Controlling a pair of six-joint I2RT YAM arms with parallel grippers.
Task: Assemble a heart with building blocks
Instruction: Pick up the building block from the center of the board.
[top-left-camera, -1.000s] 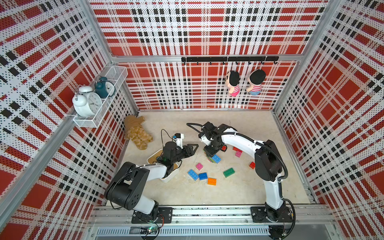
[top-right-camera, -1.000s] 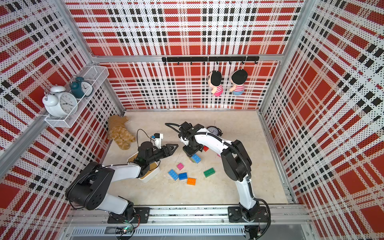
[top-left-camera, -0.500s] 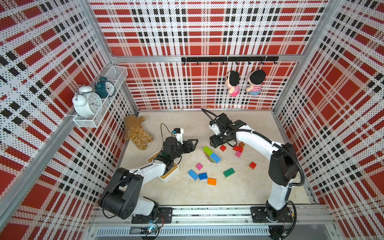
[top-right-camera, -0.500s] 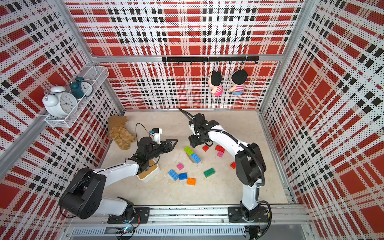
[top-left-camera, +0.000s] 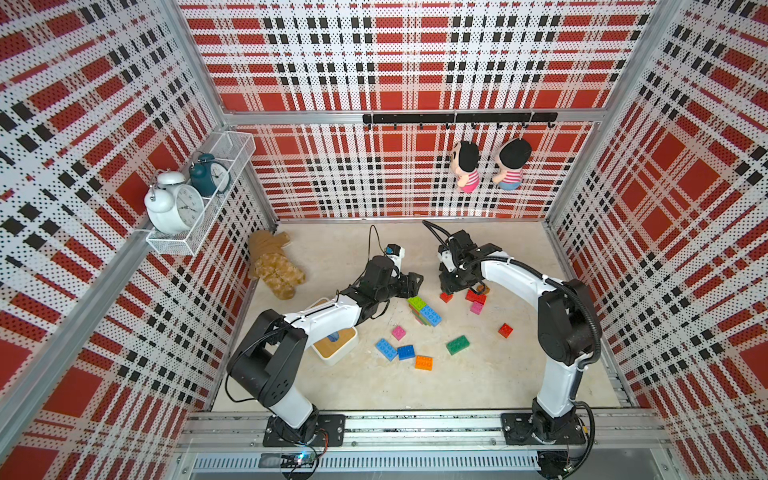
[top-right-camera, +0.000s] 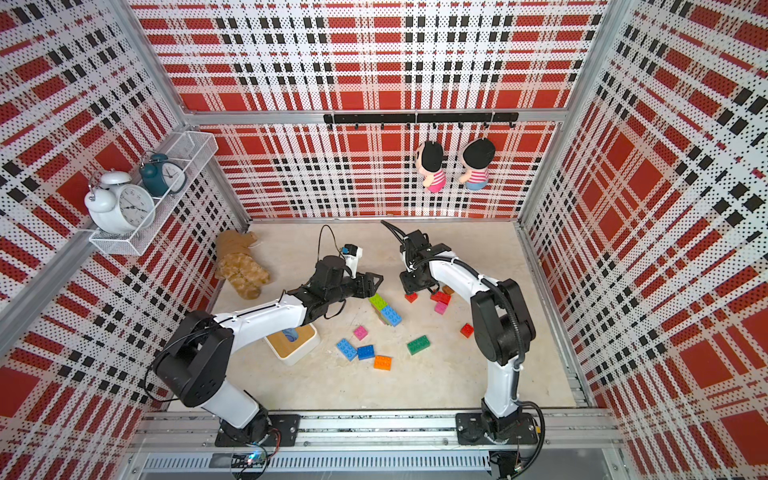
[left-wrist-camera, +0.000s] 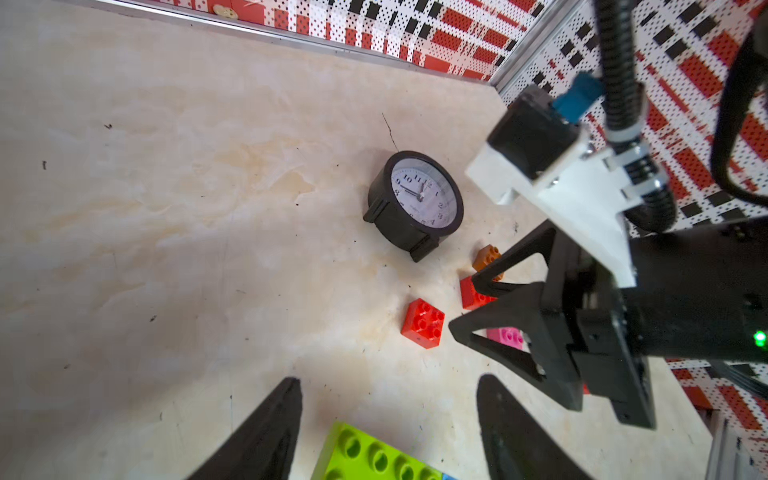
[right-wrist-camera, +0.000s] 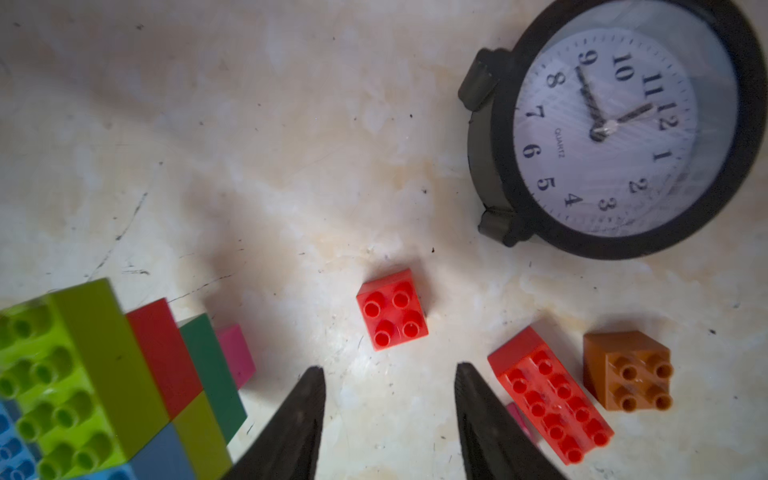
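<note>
Assembly (top-left-camera: 424, 311) of lime, blue, red, green and pink building blocks, the part-built heart, sitting on the surface (top-left-camera: 457, 386) between the two arms; a second ago the right gripper (right-wrist-camera: 386, 372) was down at this stack, and it has since drawn away toward the back wall; it now hangs over a small red block (right-wrist-camera: 392, 309), jaws parted with nothing between them, the block lying just ahead of the fingertips in the right wrist view; a long red block (right-wrist-camera: 548, 395), a brown block (right-wrist-camera: 627, 370) and a black clock (right-wrist-camera: 623, 124) lie close by; the left gripper (left-wrist-camera: 388, 380) has edged up beside the stack, spread and empty, with the lime top block just short of its fingers; we read this as one placement finished and the fetching of the next piece begun; a green block (top-left-camera: 457, 345) and an orange block (top-left-camera: 423, 363) among others remain loose, so we judge the heart well short of complete.
</note>
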